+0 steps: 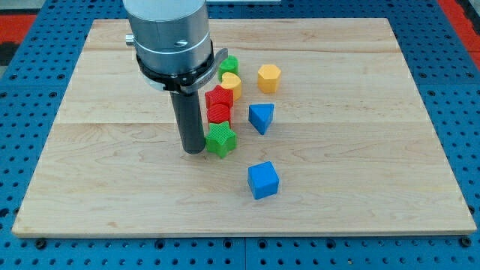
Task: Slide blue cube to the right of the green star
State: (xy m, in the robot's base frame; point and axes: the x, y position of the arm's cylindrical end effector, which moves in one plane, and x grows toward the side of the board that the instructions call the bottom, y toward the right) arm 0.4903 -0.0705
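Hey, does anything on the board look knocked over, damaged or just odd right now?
Nothing stands out. My tip sits just left of the green star, and the blue cube lies flat toward the view's bottom right of it, apart from the other blocks.

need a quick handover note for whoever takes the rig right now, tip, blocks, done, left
My tip sits on the board, touching or nearly touching the view's left side of the green star.
The blue cube lies apart, toward the view's bottom right of the star.
Done: the cube is not yet level with the star on its right.
Left: bring the tip round to the cube and push it toward the view's top.
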